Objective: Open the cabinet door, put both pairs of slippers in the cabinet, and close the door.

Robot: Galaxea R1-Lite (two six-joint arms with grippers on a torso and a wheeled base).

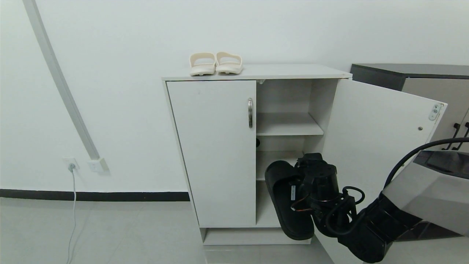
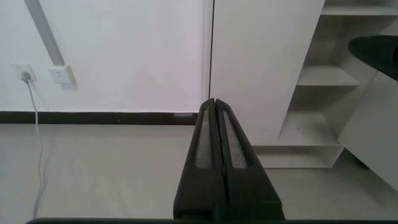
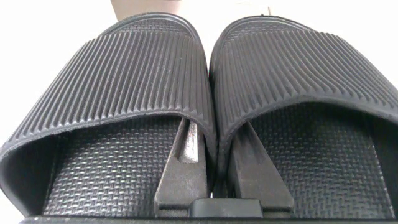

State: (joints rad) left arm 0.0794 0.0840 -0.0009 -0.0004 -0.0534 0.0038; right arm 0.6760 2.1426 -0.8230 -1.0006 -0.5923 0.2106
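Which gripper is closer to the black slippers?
Right. The right gripper grips the black slippers between its fingers; the left gripper is shut, well apart from them.

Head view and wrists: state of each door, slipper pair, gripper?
Right cabinet door, open.
Left cabinet door, shut.
Black slippers, held off the floor, before the open side.
Beige slippers, side by side on the cabinet top.
Left gripper, shut, empty.
Right gripper, shut on black slippers.
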